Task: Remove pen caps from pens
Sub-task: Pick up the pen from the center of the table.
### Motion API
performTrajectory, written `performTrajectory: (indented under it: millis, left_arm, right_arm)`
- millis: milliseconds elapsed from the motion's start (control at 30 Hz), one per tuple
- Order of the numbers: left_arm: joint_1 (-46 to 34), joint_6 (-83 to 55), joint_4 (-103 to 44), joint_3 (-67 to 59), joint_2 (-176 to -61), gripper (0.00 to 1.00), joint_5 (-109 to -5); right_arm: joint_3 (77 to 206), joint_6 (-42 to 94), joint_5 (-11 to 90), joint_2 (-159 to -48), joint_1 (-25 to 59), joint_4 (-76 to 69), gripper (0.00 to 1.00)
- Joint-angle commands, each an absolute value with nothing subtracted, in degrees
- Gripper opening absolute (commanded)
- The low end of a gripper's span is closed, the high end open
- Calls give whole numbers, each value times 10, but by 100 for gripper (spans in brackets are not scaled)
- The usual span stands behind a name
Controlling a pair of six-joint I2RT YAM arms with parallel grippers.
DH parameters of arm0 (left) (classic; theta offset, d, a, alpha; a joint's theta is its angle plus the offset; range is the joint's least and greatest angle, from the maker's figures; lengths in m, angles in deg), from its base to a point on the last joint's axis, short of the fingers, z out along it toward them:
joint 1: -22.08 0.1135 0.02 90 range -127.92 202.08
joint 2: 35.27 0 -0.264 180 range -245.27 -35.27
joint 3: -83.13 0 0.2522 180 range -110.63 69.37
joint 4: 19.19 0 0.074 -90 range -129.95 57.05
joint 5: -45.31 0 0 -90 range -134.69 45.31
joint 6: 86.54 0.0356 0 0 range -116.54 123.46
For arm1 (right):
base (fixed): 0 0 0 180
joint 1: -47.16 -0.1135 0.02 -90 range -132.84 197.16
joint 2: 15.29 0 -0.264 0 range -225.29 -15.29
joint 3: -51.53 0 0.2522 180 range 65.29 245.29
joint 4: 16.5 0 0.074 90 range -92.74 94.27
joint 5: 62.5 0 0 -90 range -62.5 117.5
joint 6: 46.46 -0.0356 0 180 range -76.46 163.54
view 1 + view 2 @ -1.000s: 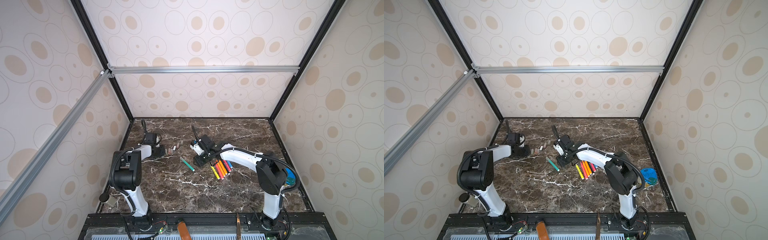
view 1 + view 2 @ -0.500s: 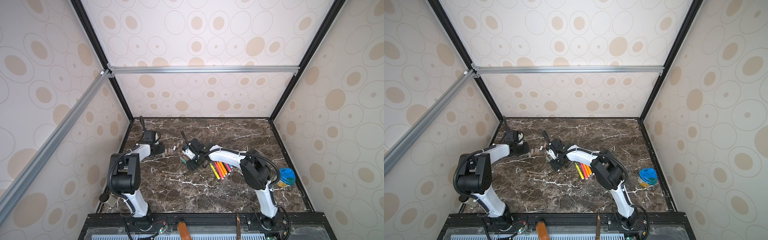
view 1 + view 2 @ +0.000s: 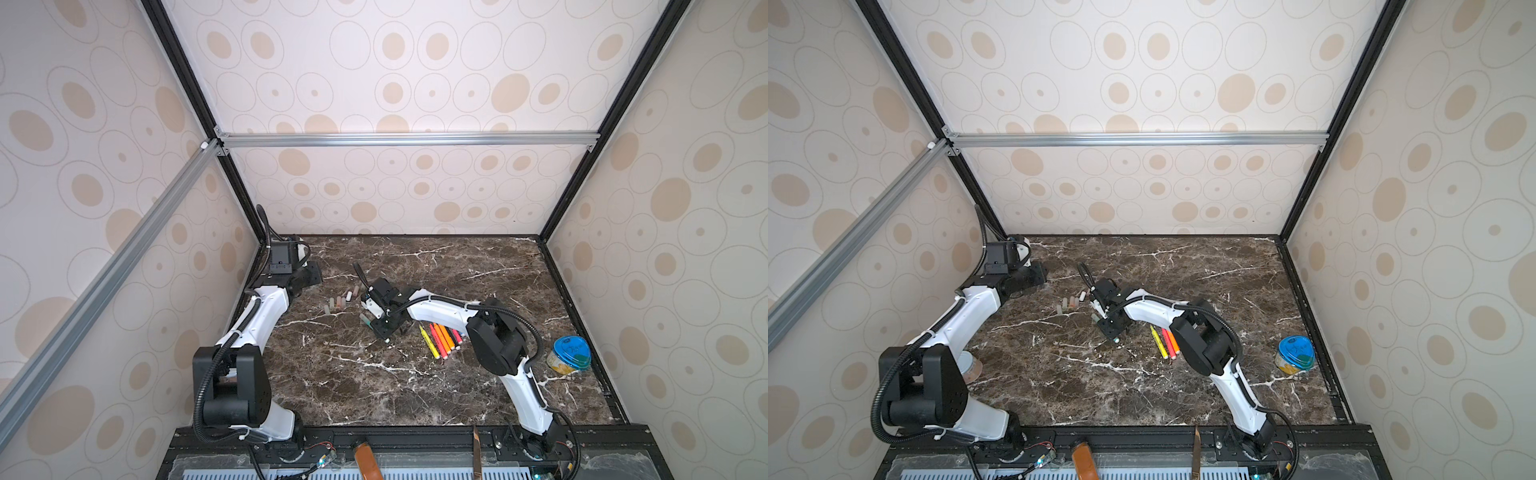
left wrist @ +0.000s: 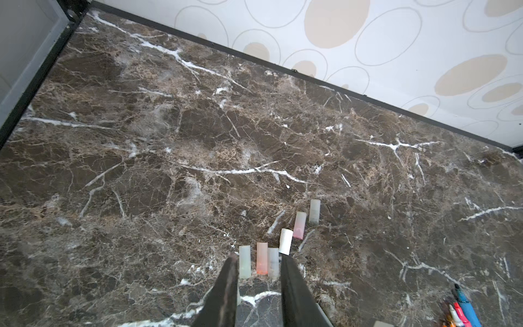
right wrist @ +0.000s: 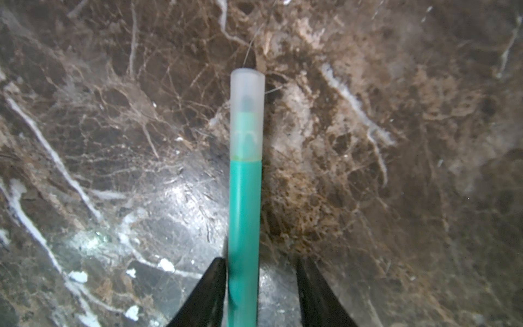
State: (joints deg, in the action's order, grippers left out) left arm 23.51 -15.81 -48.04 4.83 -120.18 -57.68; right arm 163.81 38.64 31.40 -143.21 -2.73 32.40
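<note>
My right pincer [image 5: 261, 260] is standing parted astride the green pen [image 5: 244, 212]. One finger [image 5: 209, 286] is touching the barrel and the other is clear of it, so I am not yet clamping. The pen is lying flat on the marble table [image 3: 415, 386], its translucent cap [image 5: 247, 113] on and pointing away from my wrist.

A second ago this pincer was hovering by the row of pens [image 3: 440, 338], with the green one lying alone off to the side. Since then I have been coming down over it, and in a top view the green pen [image 3: 366, 320] is now peeking out from under my wrist.

My left pincer [image 4: 259, 256] is rising near the back left corner. Its fingers are slightly parted and gripping nothing, with the tips raised well clear of the loose caps [image 4: 285, 240].

Those caps are lying in a ragged line between my two pincers, near the right one. The row of pens is sitting just on the other side, partly under my right forearm. Toward the front and the back right, bare marble is stretching wide. A blue-lidded tub [image 3: 569, 357] is standing by the black rail [image 3: 563, 291] at the right edge.
</note>
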Motion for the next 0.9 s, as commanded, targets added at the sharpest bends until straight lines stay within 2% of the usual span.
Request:
performTrajectory:
  millis: [0,133,367,500,867]
  left_arm:
    - [240,-162,-476,66,-1169,27,-606]
    - [240,-176,-447,106,-1136,28,-631]
    - [240,-199,-403,176,-1093,29,-672]
    - [239,-222,-358,217,-1083,30,-721]
    - [182,-286,-249,283,-1091,32,-818]
  right_arm:
    - [1631,389,299,-1455,-35,360,40]
    - [1612,385,300,-1451,-36,355,21]
    - [1583,377,308,-1420,-37,333,5]
    - [1553,375,295,-1371,-36,315,0]
    - [1449,363,270,-1197,-27,268,0]
